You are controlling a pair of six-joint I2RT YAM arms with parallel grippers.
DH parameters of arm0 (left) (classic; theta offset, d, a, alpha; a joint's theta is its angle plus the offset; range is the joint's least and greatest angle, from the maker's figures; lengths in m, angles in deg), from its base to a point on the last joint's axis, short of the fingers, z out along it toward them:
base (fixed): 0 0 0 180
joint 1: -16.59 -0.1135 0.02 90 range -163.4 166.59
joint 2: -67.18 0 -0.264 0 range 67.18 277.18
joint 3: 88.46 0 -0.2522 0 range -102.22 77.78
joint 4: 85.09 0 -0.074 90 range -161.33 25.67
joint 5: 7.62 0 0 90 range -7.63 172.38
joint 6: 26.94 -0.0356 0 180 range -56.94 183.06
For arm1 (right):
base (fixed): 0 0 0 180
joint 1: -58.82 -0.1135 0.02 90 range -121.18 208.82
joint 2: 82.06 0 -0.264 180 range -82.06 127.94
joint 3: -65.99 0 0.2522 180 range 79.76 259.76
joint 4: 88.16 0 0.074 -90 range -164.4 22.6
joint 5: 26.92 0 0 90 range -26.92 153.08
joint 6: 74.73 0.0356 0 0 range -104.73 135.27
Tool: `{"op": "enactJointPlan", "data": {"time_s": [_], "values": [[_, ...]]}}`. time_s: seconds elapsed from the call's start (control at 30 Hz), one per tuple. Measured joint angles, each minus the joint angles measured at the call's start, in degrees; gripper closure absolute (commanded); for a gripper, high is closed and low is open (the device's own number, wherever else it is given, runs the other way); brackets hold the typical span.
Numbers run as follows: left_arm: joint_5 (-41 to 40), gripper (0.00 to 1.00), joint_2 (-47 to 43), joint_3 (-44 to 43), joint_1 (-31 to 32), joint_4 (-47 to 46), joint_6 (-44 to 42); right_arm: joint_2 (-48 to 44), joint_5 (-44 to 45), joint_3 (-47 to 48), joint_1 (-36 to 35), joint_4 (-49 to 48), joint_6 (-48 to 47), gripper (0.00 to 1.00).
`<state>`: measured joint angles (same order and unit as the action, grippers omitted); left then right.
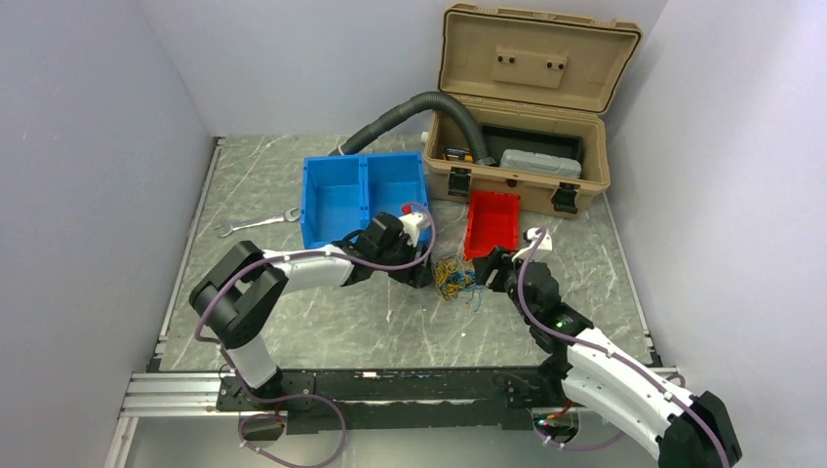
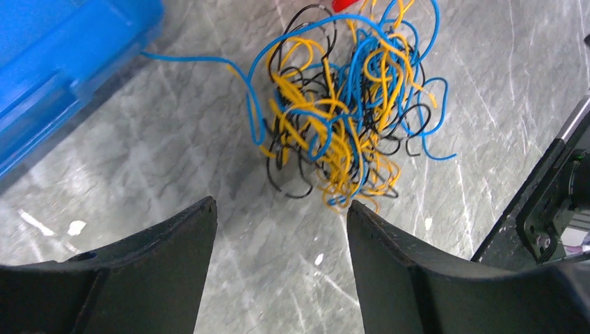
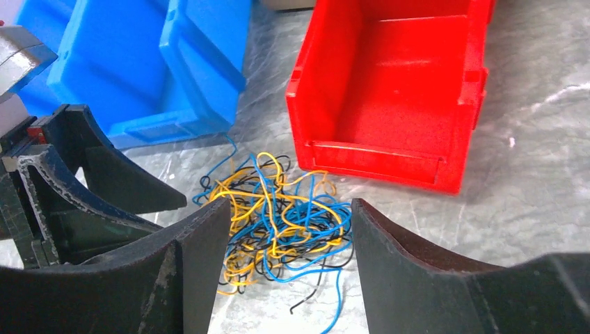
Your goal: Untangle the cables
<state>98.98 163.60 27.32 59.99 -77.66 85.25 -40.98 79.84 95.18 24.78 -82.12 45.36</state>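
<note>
In the top view, the cables [image 1: 454, 277] are lying in one small tangle on the marble table [image 1: 322, 322], just in front of the red bin [image 1: 492, 222] and near the blue bin [image 1: 364, 195]. The left gripper [image 1: 423, 273] and the right gripper [image 1: 491, 273] are pointing at them from either side, but at this small size I cannot tell whether any finger is touching them. In the left wrist view, the left gripper [image 2: 280, 205] is standing with its jaws apart and nothing between them. The yellow, blue and black cables [image 2: 341, 104] are lying knotted just beyond its tips, one blue strand reaching toward the blue bin [image 2: 56, 76]. In the right wrist view, the right gripper [image 3: 289, 204] is also standing with its jaws apart, and they are not pressing on anything. The near part of the cables [image 3: 278, 229] is showing in the gap between them, with the red bin [image 3: 376, 156] just behind.
</note>
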Motion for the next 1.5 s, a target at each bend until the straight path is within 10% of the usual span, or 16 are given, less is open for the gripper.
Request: {"op": "enactJointPlan", "data": {"time_s": [0.27, 0.5, 1.33, 1.5], "values": [[-1.5, 0.33, 5.2, -6.5, 3.2, 1.9, 2.1, 0.6, 2.3, -0.4, 0.0, 1.7, 0.6, 0.36], [0.1, 1.00, 8.7, -6.9, 4.0, -0.5, 4.5, 2.0, 2.2, -0.4, 0.0, 1.7, 0.6, 0.36], [-1.9, 0.84, -14.0, 9.6, 1.2, 6.8, -1.9, 13.6, -8.6, 0.7, 0.0, -2.2, -2.3, 0.34], [-1.9, 0.36, -14.0, 8.8, -1.5, 8.1, -1.6, 16.7, -10.0, 2.0, 0.0, -2.3, -2.6, 0.33]]}}
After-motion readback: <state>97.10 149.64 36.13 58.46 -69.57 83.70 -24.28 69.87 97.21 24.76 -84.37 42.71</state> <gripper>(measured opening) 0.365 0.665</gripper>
